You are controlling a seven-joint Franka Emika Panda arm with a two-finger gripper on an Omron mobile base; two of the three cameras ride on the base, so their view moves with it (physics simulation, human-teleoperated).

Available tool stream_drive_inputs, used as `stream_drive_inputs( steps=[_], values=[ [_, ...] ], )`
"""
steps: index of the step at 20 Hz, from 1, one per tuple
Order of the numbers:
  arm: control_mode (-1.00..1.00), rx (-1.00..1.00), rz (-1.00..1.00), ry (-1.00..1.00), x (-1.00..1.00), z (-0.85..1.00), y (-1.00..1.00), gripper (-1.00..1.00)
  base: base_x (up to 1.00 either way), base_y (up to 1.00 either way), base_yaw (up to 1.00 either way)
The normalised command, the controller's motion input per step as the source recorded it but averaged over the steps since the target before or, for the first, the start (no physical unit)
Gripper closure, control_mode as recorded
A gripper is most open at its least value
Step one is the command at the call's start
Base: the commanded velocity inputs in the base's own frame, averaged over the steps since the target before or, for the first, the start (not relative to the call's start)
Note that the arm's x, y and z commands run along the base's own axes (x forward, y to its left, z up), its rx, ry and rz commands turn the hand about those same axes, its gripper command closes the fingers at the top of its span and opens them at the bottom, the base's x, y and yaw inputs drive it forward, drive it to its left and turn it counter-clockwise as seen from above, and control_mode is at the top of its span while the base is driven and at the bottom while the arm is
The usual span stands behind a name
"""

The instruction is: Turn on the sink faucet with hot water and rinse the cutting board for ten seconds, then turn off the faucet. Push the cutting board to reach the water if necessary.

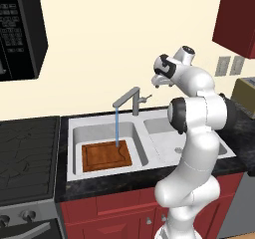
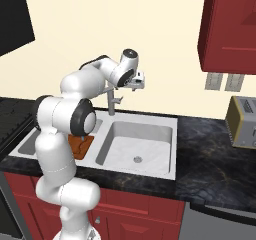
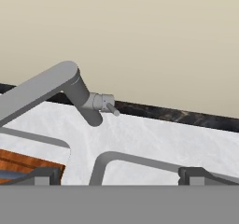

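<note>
Leftmost, one black stovetop [image 1: 27,153] beside the speckled counter [image 1: 89,185]; one dark microwave [image 1: 20,31] hung above it on the wall. Next, one sink [image 1: 72,148] of two basins; the deep left basin holds one cutting board [image 1: 106,155], lying flat on the basin floor. One sink faucet [image 1: 127,100] stands at the back between the basins, its spout angled out over the left basin; one stream of water [image 1: 116,128] falls straight from the spout tip onto the board near its back edge. One small lever handle [image 3: 108,105] juts from the side of the faucet post. One arm rises in front of the right basin, elbow bent, forearm reaching back and up; the gripper [image 1: 162,85] hangs in the air just right of the faucet and above it, touching nothing; its two finger tips [image 3: 39,175], seen from the hand, stand wide apart with nothing between them. Right basin: one round drain [image 2: 138,159]. Further right, two wall outlets [image 2: 222,81]; one toaster [image 2: 242,121] on the counter; red cabinets above and below.
</note>
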Motion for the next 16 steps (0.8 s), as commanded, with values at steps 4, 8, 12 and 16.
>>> stream_drive_inputs(
  steps=[4,8,12,16],
  values=[
    [-1.00,0.00,0.00,0.00,0.00,0.00,0.00,-1.00,0.00,0.00,0.00],
    [-1.00,0.00,0.00,0.00,0.00,0.00,0.00,-1.00,0.00,0.00,0.00],
    [-1.00,0.00,0.00,0.00,0.00,0.00,0.00,-1.00,0.00,0.00,0.00],
    [-1.00,0.00,0.00,0.00,0.00,0.00,0.00,-1.00,0.00,0.00,0.00]
  ],
)
